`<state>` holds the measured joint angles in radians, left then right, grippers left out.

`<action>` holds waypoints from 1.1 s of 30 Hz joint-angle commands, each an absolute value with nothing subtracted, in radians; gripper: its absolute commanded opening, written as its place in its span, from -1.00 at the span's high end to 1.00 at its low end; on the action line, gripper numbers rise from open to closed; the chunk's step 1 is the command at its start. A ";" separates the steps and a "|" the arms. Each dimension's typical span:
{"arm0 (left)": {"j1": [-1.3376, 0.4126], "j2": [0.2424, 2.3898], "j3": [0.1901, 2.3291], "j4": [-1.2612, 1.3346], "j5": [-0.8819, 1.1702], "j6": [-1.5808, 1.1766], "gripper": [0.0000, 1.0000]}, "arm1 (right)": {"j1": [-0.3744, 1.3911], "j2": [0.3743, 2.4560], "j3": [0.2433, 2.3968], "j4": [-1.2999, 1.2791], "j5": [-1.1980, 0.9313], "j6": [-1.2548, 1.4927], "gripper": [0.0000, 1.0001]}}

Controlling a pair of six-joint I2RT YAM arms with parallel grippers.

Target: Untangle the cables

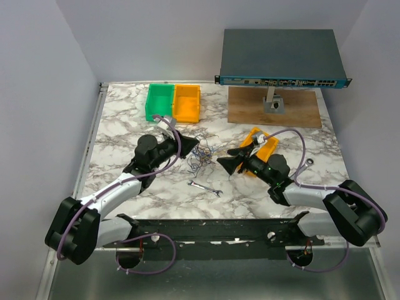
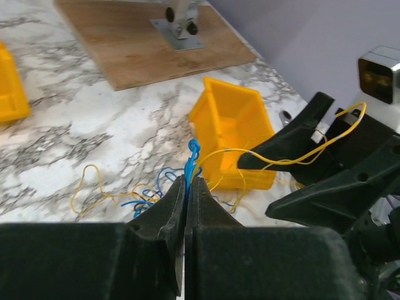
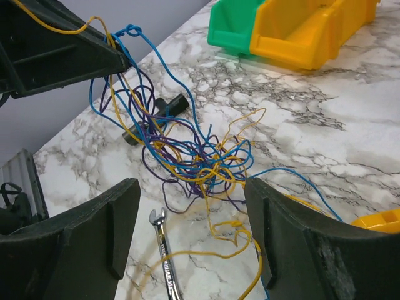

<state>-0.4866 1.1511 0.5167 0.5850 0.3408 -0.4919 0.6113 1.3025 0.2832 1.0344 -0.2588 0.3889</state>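
Note:
The cables (image 1: 201,156) are a loose tangle of thin blue, yellow and dark purple wires hanging over the marble table between the two grippers. In the right wrist view the tangle (image 3: 194,156) rises up to the left gripper (image 3: 109,53). My left gripper (image 2: 186,181) is shut on a blue cable (image 2: 193,152) and holds it above the table; from above it (image 1: 194,145) is at the tangle's left edge. My right gripper (image 3: 190,190) is open and empty, just short of the tangle (image 1: 230,157). A yellow wire (image 2: 294,159) drapes over one of its fingers.
A small wrench (image 1: 205,187) lies near the tangle, also in the right wrist view (image 3: 165,262). A small yellow bin (image 1: 264,145) sits under the right arm. A green bin (image 1: 159,102) and an orange bin (image 1: 187,103) stand at the back. A network switch (image 1: 281,59) stands on a wooden board (image 1: 294,109).

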 commanded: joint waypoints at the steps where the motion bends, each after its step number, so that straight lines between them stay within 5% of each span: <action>1: -0.506 1.172 0.560 0.662 0.484 -0.463 1.00 | 0.607 1.287 0.289 1.089 -0.262 0.371 -0.51; 8: -0.508 1.147 0.549 0.637 0.427 -0.453 1.00 | 0.607 1.166 0.212 1.080 0.177 0.446 -1.00; 13: -0.514 1.179 0.565 0.696 0.575 -0.448 1.00 | 0.607 1.238 0.255 1.091 -0.213 0.346 -0.84; 24: -0.541 1.219 0.590 0.747 0.699 -0.452 1.00 | 0.607 1.437 0.390 1.051 -0.478 0.383 -0.54; 27: -0.543 1.225 0.594 0.744 0.698 -0.454 1.00 | 0.608 1.450 0.402 1.049 -0.508 0.385 -0.27; 29: -0.543 1.229 0.597 0.729 0.669 -0.458 0.91 | 0.607 1.451 0.410 1.032 -0.492 0.388 0.23; 33: -0.543 1.228 0.625 0.601 0.536 -0.435 0.17 | 0.607 1.410 0.402 0.991 -0.393 0.395 0.83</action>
